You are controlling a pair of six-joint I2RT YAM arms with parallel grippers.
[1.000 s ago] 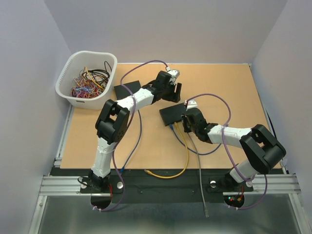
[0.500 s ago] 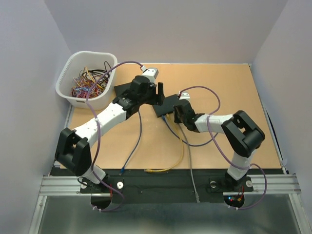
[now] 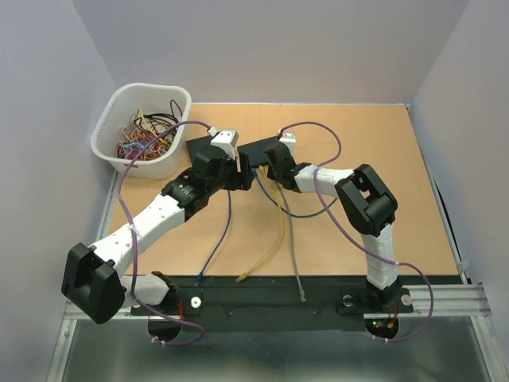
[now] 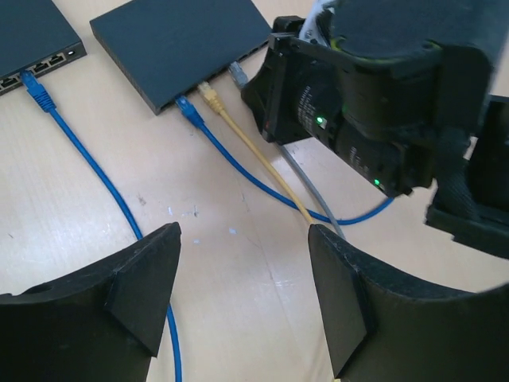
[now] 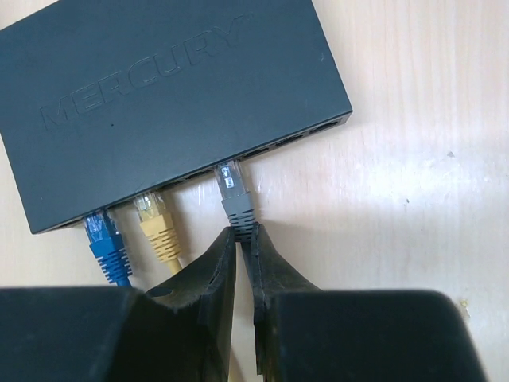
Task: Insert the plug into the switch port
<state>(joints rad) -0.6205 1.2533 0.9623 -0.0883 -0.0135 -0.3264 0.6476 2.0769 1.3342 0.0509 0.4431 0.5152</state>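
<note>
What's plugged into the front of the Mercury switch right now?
Blue plug, yellow plug and grey plug, side by side in ports of the switch. The grey one's clear tip still shows outside the switch; the right fingers cover its cable.

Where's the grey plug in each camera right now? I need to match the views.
Right wrist: grey plug at centre, its tail pinched by the right gripper.
Left wrist: upper middle, at the switch's edge beside the yellow plug.
Top external: hidden under the right gripper; only its grey cable shows.
Shared landmark: the black switch.
</note>
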